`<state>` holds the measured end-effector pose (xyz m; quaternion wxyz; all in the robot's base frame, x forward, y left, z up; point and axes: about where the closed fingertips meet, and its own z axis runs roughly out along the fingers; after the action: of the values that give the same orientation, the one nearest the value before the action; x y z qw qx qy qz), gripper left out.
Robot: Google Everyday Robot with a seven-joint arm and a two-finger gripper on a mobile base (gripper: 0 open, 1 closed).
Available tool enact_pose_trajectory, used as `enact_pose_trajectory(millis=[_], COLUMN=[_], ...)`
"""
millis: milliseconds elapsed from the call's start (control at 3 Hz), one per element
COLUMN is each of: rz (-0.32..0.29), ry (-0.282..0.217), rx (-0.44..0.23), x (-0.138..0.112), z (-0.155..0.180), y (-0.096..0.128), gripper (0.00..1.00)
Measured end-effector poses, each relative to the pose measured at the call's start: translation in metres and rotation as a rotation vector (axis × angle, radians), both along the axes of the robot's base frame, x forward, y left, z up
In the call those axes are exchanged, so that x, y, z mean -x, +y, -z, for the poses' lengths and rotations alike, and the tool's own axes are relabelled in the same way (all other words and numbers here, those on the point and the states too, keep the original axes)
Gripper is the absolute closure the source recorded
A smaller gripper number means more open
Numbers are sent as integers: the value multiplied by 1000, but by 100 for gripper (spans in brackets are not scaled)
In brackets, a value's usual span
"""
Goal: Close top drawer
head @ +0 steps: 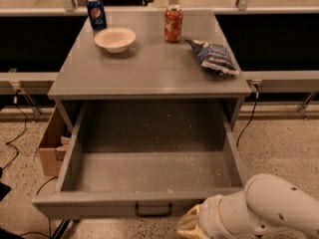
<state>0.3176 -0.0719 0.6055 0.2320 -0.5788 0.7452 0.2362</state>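
The top drawer [149, 176] of the grey cabinet is pulled fully out toward me. Its deep box is empty, with a crumb-speckled grey floor. Its flat front [89, 206] runs along the bottom of the view, with a small black bail handle [153, 210] at centre. My white arm [264, 210] enters from the lower right. My gripper [192, 225] sits just below and right of the handle, at the bottom edge of the view, close to the drawer front.
On the cabinet top [149, 68] stand a blue soda can [95, 12], a white bowl [115, 39], an orange can [173, 23] and a blue chip bag [214, 57]. A cardboard box [50, 146] sits on the floor at left, with cables nearby.
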Motion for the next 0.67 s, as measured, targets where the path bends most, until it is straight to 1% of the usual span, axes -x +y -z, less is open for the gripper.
enact_pose_trajectory(millis=[333,667], rz=[0,-3], ry=[0,-18], rx=[-6,-64], x=[0,-28], z=[2,10], y=[0,1], gripper=[100,100])
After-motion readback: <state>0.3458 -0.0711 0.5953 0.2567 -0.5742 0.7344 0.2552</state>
